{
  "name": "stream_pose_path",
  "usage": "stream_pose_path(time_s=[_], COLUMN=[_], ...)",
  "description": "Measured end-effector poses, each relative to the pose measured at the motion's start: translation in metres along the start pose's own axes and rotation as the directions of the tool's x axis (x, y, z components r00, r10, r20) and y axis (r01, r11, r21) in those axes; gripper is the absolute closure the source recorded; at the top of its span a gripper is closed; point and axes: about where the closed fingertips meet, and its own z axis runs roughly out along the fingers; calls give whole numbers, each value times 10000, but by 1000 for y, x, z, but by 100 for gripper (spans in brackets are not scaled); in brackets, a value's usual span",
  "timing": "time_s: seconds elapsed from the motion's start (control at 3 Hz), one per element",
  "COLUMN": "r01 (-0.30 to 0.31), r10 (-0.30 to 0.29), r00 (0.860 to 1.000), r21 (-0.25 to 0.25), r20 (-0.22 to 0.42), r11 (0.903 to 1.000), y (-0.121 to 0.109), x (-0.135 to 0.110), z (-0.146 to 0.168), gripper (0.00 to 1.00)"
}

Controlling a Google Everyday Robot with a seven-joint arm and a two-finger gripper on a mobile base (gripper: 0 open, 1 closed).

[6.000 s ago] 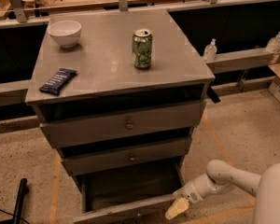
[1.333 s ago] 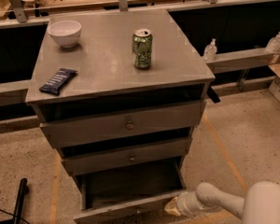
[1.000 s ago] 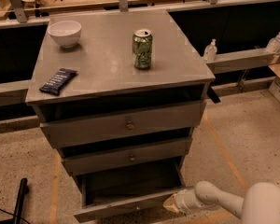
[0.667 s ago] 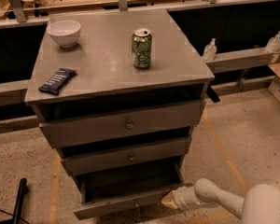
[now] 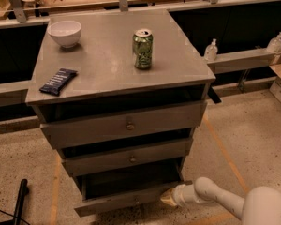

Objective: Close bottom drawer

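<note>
The bottom drawer (image 5: 126, 199) is the lowest of three in the grey cabinet (image 5: 107, 64). It stands pulled out, its slim grey front low in the view and its dark interior (image 5: 131, 179) showing behind it. My gripper (image 5: 168, 197) sits at the right end of that drawer front, touching it, at the end of my white arm (image 5: 215, 200) that comes in from the lower right.
On the cabinet top stand a white bowl (image 5: 64, 33), a green can (image 5: 142, 48) and a dark snack bar (image 5: 58, 81). The middle drawer (image 5: 129, 157) and top drawer (image 5: 126, 124) sit above. A black pole (image 5: 18, 203) lies at lower left. Speckled floor (image 5: 243, 139) lies to the right.
My gripper has moved left and inward against the right end of the bottom drawer front, and the drawer has slid back into the cabinet somewhat.
</note>
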Motion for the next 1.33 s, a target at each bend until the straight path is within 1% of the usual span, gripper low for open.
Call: stream_pose_path(time_s=[0.33, 0.67, 1.0, 1.33], r01=[0, 135, 135, 256], r10=[0, -140, -140, -271], r00=[10000, 9989, 9989, 9966], r21=[-2, 103, 104, 204], r20=[2, 438, 439, 781], r11=[10000, 9999, 9999, 9995], y=[0, -11, -10, -17], x=[0, -16, -15, -25], z=[0, 2, 1, -1], gripper=[100, 100, 100, 100])
